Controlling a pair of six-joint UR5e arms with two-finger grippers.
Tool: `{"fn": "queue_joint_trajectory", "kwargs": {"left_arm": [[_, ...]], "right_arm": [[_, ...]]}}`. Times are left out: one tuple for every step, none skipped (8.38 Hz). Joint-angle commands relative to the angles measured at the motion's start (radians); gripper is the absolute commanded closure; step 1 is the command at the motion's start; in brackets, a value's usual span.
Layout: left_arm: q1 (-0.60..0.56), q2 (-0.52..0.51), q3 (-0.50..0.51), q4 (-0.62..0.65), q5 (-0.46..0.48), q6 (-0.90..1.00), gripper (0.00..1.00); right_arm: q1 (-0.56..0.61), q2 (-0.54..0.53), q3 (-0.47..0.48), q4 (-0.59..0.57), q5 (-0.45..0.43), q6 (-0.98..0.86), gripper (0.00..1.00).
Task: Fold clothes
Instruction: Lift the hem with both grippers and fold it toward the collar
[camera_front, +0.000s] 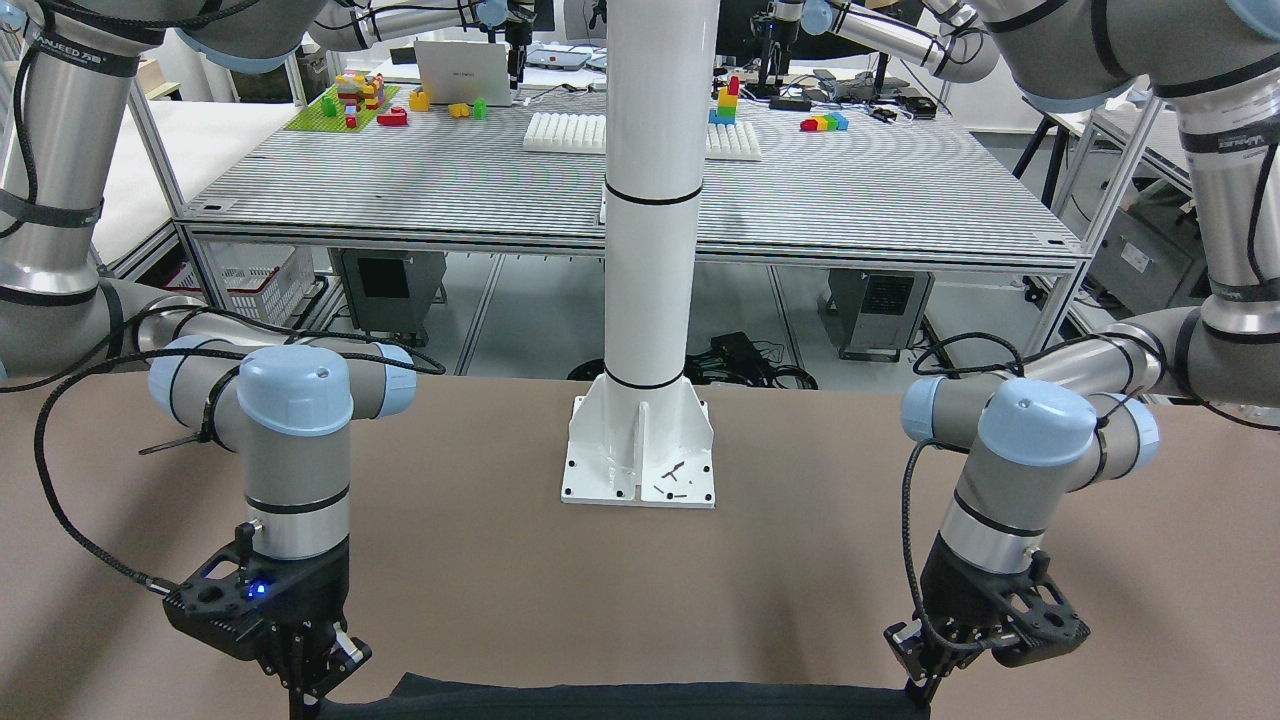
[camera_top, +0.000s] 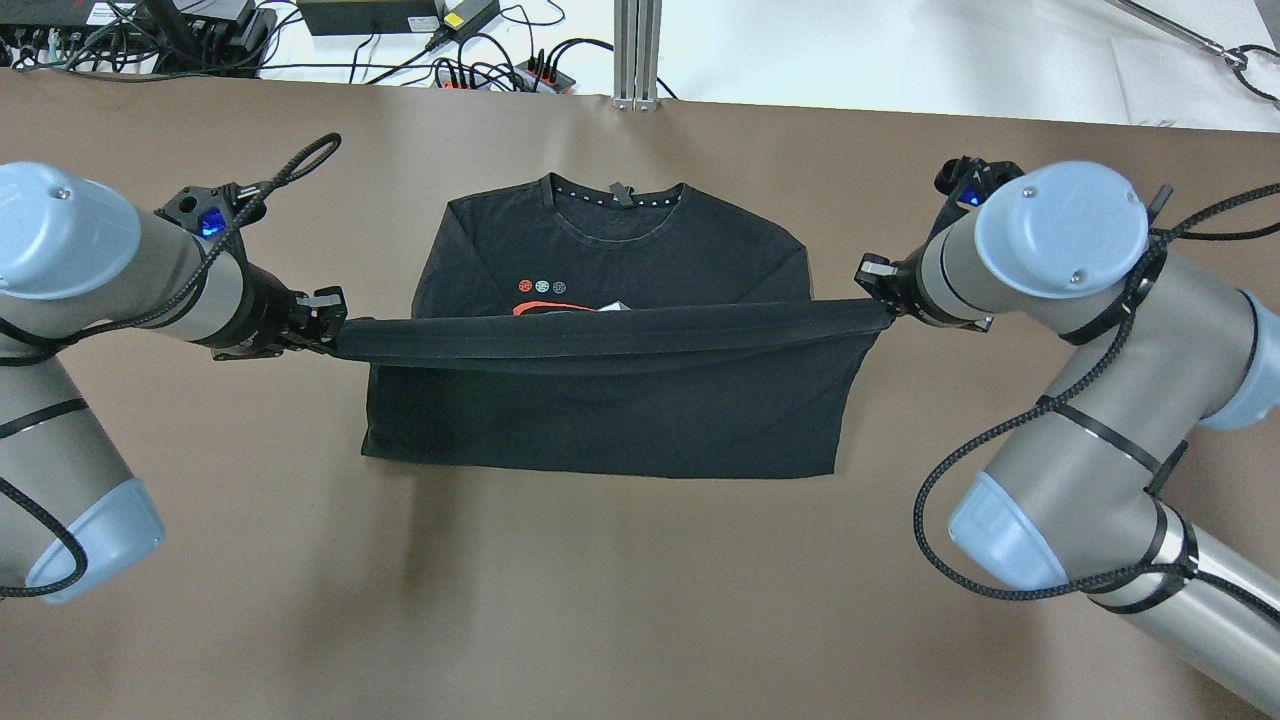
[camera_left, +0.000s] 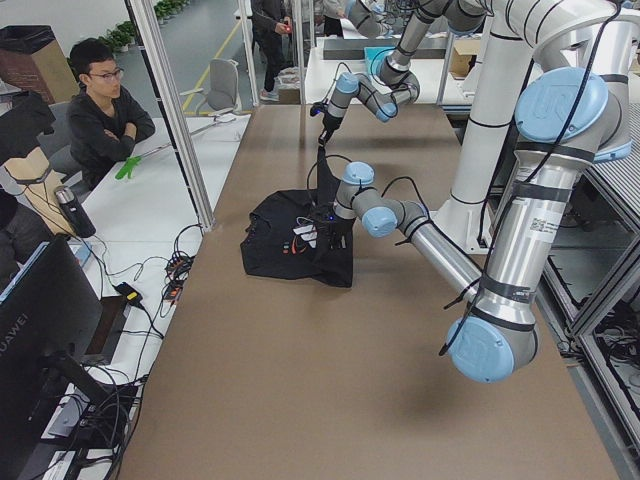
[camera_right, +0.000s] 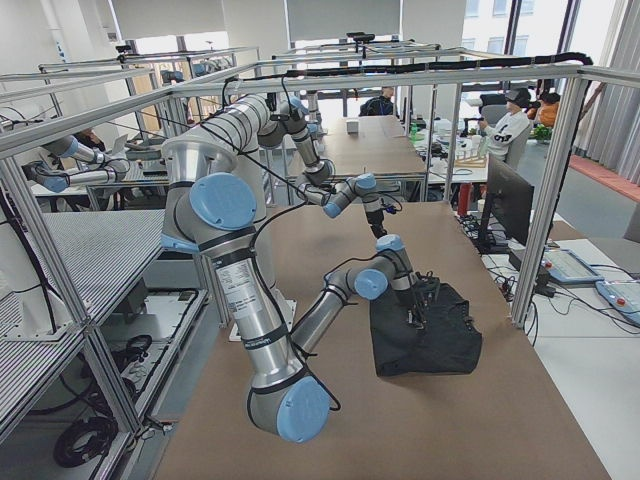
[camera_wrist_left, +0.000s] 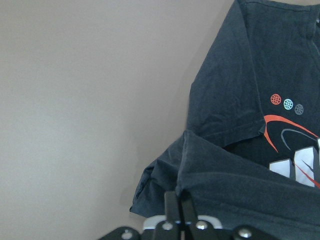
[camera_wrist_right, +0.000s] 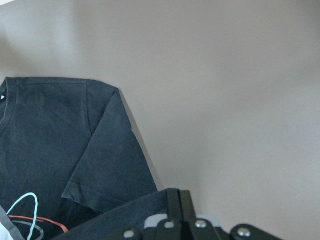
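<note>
The shirt (camera_top: 600, 420) is thin black cloth, matt and softly creased, with smooth printed marks in red and white on its chest. The table (camera_top: 600, 610) under it has a brown top that looks smooth and matt. The left arm (camera_top: 170, 275) and right arm (camera_top: 1100, 450) are satin grey metal tubes with glossy pale blue plastic caps and black braided cables (camera_top: 917, 515), the left gripper (camera_top: 335, 333) and right gripper (camera_top: 885, 303) matt black, and the post (camera_front: 655, 250) glossy white painted metal.

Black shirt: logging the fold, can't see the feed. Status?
Left gripper and right gripper shut on hem corners of black shirt. Hem lifted, stretched taut over chest print; collar flat on table. No obstacle seen.
</note>
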Motion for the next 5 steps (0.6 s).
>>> {"fn": "queue_joint_trajectory", "kwargs": {"left_arm": [[-0.010,0.001,0.013,0.000,0.007,0.003,1.00],[-0.012,-0.009,0.051,-0.001,0.012,0.003,1.00],[-0.019,-0.026,0.088,-0.003,0.012,0.011,1.00],[-0.045,-0.049,0.114,-0.003,0.011,0.059,1.00],[-0.073,-0.089,0.181,-0.007,0.011,0.096,1.00]], "right_arm": [[0.022,0.101,-0.139,0.009,0.001,-0.021,1.00],[0.022,0.121,-0.181,0.011,-0.002,-0.025,1.00],[0.024,0.158,-0.243,0.043,-0.005,-0.025,1.00],[0.030,0.172,-0.300,0.095,-0.007,-0.027,1.00],[0.036,0.187,-0.355,0.144,-0.008,-0.025,1.00]]}}
